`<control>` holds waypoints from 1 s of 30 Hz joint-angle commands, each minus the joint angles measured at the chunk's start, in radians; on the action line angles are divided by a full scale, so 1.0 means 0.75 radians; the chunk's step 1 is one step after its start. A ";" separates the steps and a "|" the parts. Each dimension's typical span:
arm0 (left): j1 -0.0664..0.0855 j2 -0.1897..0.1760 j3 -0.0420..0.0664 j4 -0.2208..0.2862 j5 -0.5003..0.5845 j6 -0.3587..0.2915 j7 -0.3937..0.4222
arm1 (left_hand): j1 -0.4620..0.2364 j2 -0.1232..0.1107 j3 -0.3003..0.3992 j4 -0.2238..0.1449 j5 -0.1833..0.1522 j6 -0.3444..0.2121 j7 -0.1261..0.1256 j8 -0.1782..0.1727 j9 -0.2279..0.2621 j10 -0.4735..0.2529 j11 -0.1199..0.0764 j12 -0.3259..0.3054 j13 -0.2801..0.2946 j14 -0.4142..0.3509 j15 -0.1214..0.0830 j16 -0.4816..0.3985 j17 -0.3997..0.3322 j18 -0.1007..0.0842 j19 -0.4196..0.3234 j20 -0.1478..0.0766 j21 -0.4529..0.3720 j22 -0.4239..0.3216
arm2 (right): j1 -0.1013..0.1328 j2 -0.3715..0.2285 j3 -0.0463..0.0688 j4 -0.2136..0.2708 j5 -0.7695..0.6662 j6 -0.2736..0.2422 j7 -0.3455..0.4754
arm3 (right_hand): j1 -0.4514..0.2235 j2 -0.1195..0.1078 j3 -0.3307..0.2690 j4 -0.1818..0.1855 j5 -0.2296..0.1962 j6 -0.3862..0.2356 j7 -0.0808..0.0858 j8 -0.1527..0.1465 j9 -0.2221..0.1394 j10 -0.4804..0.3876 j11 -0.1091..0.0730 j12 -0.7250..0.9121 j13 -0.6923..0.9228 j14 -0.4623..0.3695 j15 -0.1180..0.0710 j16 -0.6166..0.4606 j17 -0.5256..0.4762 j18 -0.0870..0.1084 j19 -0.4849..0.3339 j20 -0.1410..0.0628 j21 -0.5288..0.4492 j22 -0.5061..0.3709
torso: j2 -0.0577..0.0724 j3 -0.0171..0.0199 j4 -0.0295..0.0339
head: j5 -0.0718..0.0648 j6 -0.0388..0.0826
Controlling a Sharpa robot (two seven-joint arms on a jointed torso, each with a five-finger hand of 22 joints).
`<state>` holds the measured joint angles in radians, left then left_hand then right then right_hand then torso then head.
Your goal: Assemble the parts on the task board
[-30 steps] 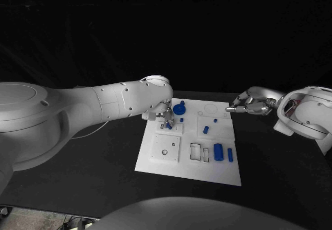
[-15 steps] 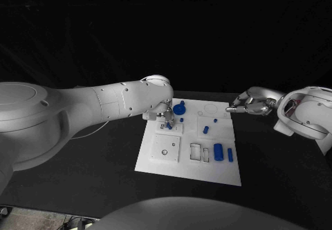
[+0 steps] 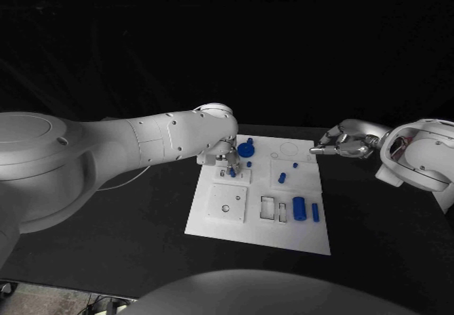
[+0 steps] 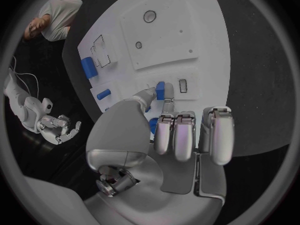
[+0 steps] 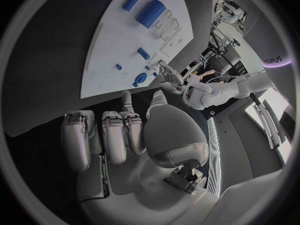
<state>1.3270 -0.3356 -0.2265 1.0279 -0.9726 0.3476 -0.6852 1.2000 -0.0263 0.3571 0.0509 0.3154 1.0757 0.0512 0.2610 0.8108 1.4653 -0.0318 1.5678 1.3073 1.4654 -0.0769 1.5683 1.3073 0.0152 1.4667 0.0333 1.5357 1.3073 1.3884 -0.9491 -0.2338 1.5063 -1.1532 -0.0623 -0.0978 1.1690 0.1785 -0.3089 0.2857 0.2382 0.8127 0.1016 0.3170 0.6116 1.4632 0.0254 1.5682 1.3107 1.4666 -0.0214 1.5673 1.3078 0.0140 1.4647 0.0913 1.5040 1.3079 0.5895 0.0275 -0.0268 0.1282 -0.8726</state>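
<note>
L hand pinching small blue peg over far-left part of board on bench, R hand curled, holding nothing, just off board's far-right edge; risk: peg tilts in pinch, jams at slot.

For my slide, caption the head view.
Left hand holds a blue part over the board; right hand waits beside it.

The left arm is a thick, smooth white shell with small dark screw dots along its casing and a thin pale cable trailing beneath it. The right arm ends in a rounded white housing with coloured wiring inside, at about three o'clock. Both the left hand and the right hand are polished silver with segmented fingers.
</note>
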 commanded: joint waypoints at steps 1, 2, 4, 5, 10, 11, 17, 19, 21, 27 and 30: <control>-0.009 0.005 -0.004 0.003 0.016 0.004 0.012 | 0.008 0.000 0.068 -0.075 0.006 0.033 -0.033 0.011 0.010 0.141 -0.013 0.004 0.351 0.141 -0.012 0.003 0.351 -0.004 0.103 -0.007 -0.001 0.296 | -0.001 0.002 0.000 -0.001 -0.002 0.026 -0.006 | 0.013 0.005 -0.007 0.001 0.006 -0.008 0.004 -0.007 -0.003 0.143 0.000 0.003 0.347 0.139 0.003 0.005 0.351 0.015 0.035 0.005 -0.008 0.306 | 0.000 0.0001 -0.0005 | 0.000 0.000; -0.009 0.005 -0.004 0.003 0.014 0.004 0.011 | 0.008 0.000 0.068 -0.076 0.006 0.033 -0.033 0.012 0.011 0.141 -0.013 0.004 0.351 0.141 -0.012 0.003 0.351 -0.004 0.103 -0.008 -0.001 0.297 | -0.001 0.002 0.000 -0.001 -0.002 0.026 -0.006 | 0.013 0.005 -0.007 0.001 0.006 -0.008 0.004 -0.007 -0.003 0.143 0.000 0.003 0.347 0.139 0.003 0.005 0.351 0.015 0.035 0.005 -0.008 0.306 | 0.000 0.0000 -0.0006 | 0.000 0.000; -0.009 0.005 -0.004 0.003 0.008 0.002 0.009 | 0.007 -0.001 0.069 -0.076 0.007 0.031 -0.034 0.017 0.018 0.141 -0.014 0.004 0.351 0.141 -0.013 0.003 0.351 -0.004 0.104 -0.009 -0.001 0.297 | -0.001 0.002 0.000 -0.002 -0.002 0.028 -0.007 | 0.013 0.005 -0.008 0.001 0.006 -0.008 0.004 -0.008 -0.003 0.143 0.000 0.003 0.347 0.139 0.003 0.005 0.351 0.015 0.033 0.005 -0.010 0.305 | 0.000 0.0001 -0.0004 | 0.000 0.000; -0.009 0.004 -0.004 0.003 0.005 -0.001 0.008 | 0.007 -0.001 0.069 -0.076 0.007 0.031 -0.034 0.017 0.018 0.141 -0.014 0.004 0.351 0.141 -0.013 0.003 0.351 -0.004 0.104 -0.009 -0.001 0.297 | -0.001 0.001 0.000 -0.002 -0.002 0.028 -0.008 | 0.013 0.005 -0.008 0.001 0.006 -0.008 0.004 -0.008 -0.003 0.143 0.000 0.003 0.347 0.139 0.003 0.005 0.351 0.015 0.033 0.005 -0.010 0.305 | 0.000 0.0002 -0.0004 | -0.001 0.000; -0.009 0.001 -0.004 0.007 -0.014 -0.016 0.002 | 0.000 0.000 0.069 -0.073 0.007 0.028 -0.035 0.028 0.032 0.141 -0.016 0.004 0.351 0.141 -0.015 0.003 0.351 -0.004 0.104 -0.011 0.000 0.298 | -0.001 0.000 0.000 -0.003 -0.001 0.031 -0.009 | 0.013 0.006 -0.010 0.001 0.006 -0.008 0.004 -0.011 -0.004 0.143 0.000 0.003 0.347 0.139 0.003 0.005 0.351 0.017 0.028 0.005 -0.015 0.303 | -0.001 0.0003 0.0000 | 0.001 0.000; -0.009 0.000 -0.004 0.009 -0.018 -0.024 0.000 | -0.003 0.001 0.069 -0.071 0.007 0.028 -0.036 0.031 0.037 0.141 -0.017 0.004 0.351 0.141 -0.016 0.003 0.351 -0.004 0.104 -0.012 -0.001 0.297 | -0.001 0.000 0.000 -0.003 -0.001 0.031 -0.009 | 0.014 0.006 -0.011 0.001 0.006 -0.008 0.004 -0.012 -0.005 0.143 0.000 0.003 0.347 0.139 0.003 0.005 0.351 0.017 0.027 0.005 -0.016 0.302 | -0.001 0.0003 0.0000 | 0.002 0.000; -0.009 -0.003 -0.004 0.020 -0.026 -0.052 -0.005 | -0.026 0.001 0.064 -0.055 0.005 0.028 -0.044 0.060 0.072 0.141 -0.024 0.004 0.351 0.141 -0.022 0.003 0.351 -0.005 0.106 -0.017 0.000 0.299 | -0.001 0.002 0.000 -0.005 0.000 0.031 -0.007 | 0.014 0.007 -0.012 0.001 0.006 -0.010 0.004 -0.015 -0.006 0.143 0.000 0.003 0.347 0.139 0.002 0.005 0.351 0.018 0.023 0.004 -0.020 0.301 | -0.001 0.0004 0.0001 | 0.004 0.000; -0.009 -0.003 -0.003 0.024 -0.028 -0.060 -0.007 | -0.031 0.002 0.063 -0.052 0.005 0.027 -0.047 0.072 0.087 0.141 -0.026 0.004 0.351 0.141 -0.025 0.003 0.351 -0.005 0.107 -0.020 0.001 0.300 | -0.001 0.003 0.000 -0.006 0.000 0.031 -0.007 | 0.015 0.007 -0.013 0.001 0.006 -0.010 0.004 -0.016 -0.007 0.143 -0.001 0.003 0.347 0.139 0.002 0.005 0.351 0.019 0.022 0.004 -0.021 0.300 | -0.001 0.0005 0.0002 | 0.004 0.000; -0.009 -0.004 -0.003 0.027 -0.032 -0.073 -0.009 | -0.032 0.002 0.063 -0.051 0.005 0.027 -0.047 0.074 0.090 0.141 -0.027 0.004 0.351 0.141 -0.025 0.003 0.351 -0.005 0.107 -0.020 0.001 0.300 | -0.002 0.004 0.000 -0.006 0.000 0.031 -0.006 | 0.015 0.007 -0.013 0.001 0.006 -0.010 0.004 -0.016 -0.007 0.143 -0.001 0.003 0.347 0.139 0.002 0.005 0.351 0.019 0.022 0.004 -0.021 0.300 | -0.001 0.0006 -0.0006 | 0.005 0.000; -0.008 -0.012 -0.003 0.037 -0.043 -0.115 -0.010 | -0.038 0.003 0.063 -0.046 0.006 0.020 -0.048 0.080 0.101 0.141 -0.028 0.004 0.351 0.141 -0.027 0.003 0.351 -0.004 0.105 -0.022 -0.002 0.297 | -0.002 0.005 0.000 -0.008 0.000 0.032 -0.005 | 0.016 0.008 -0.013 0.001 0.007 -0.011 0.004 -0.018 -0.007 0.143 -0.001 0.003 0.347 0.139 0.002 0.005 0.351 0.019 0.021 0.004 -0.023 0.300 | 0.000 0.0002 -0.0005 | 0.005 0.000; -0.008 -0.017 -0.003 0.041 -0.049 -0.130 -0.010 | -0.038 0.003 0.066 -0.045 0.008 0.010 -0.048 0.079 0.105 0.141 -0.028 0.004 0.351 0.141 -0.028 0.003 0.351 -0.004 0.104 -0.023 -0.003 0.296 | -0.003 0.005 0.000 -0.009 0.000 0.033 -0.005 | 0.016 0.008 -0.014 0.000 0.007 -0.012 0.004 -0.019 -0.008 0.143 -0.001 0.003 0.347 0.139 0.002 0.005 0.351 0.020 0.020 0.004 -0.024 0.299 | -0.001 0.0001 0.0001 | 0.005 0.000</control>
<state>1.3210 -0.3486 -0.2291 1.0559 -0.9953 0.2836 -0.6902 1.1766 -0.0253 0.3619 0.0556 0.3177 1.0661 0.0416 0.3167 0.8680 1.4648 -0.0486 1.5678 1.3073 1.4656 -0.0915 1.5683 1.3081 0.0152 1.4632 0.0228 1.5359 1.3073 1.3872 -0.9463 -0.2338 1.5004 -1.1510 -0.0533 -0.1014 1.1743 0.1838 -0.3143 0.2857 0.2382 0.8094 0.1049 0.3082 0.6065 1.4631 0.0255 1.5710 1.3098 1.4666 -0.0214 1.5673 1.3075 0.0140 1.4647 0.0913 1.4917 1.3075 0.5887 0.0278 -0.0270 0.1320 -0.8726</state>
